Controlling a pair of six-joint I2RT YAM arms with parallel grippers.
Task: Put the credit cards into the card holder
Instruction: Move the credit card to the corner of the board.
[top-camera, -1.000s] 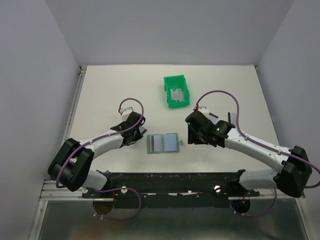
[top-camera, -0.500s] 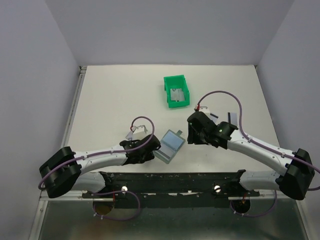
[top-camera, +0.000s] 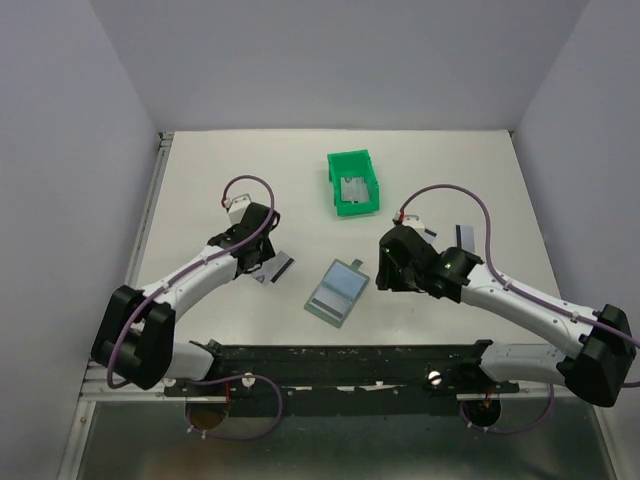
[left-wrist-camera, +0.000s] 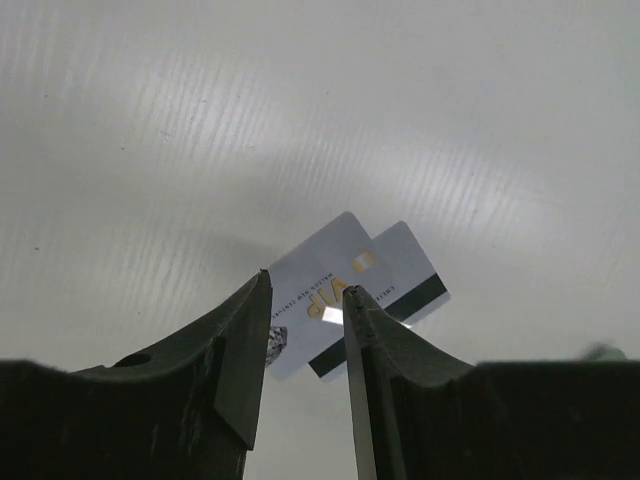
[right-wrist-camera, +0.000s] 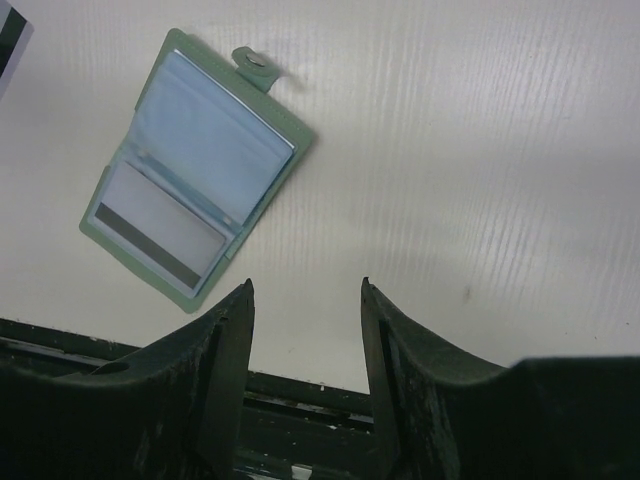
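Toward the back of the desk (top-camera: 220, 170) sits a green bin (top-camera: 350, 155) with a credit card (top-camera: 353, 187) lying in it. Another card (top-camera: 463, 234) lies by the right arm's cable. Nearer the arms' bases, the card holder (top-camera: 337, 291) lies open and skewed, a stored card (right-wrist-camera: 160, 230) in one pocket and bare desk around it. Left of it, two overlapping cards (left-wrist-camera: 330, 260) lie flat under the left gripper (left-wrist-camera: 305, 290), whose jaws are partly apart and grip nothing. The right gripper (right-wrist-camera: 305, 285) hovers beside the holder, jaws apart and empty.

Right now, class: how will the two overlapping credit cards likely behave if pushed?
The credit cards lie thin and flat on the smooth table, so they probably slide easily yet resist pinching. Because they overlap, one push likely shifts both.
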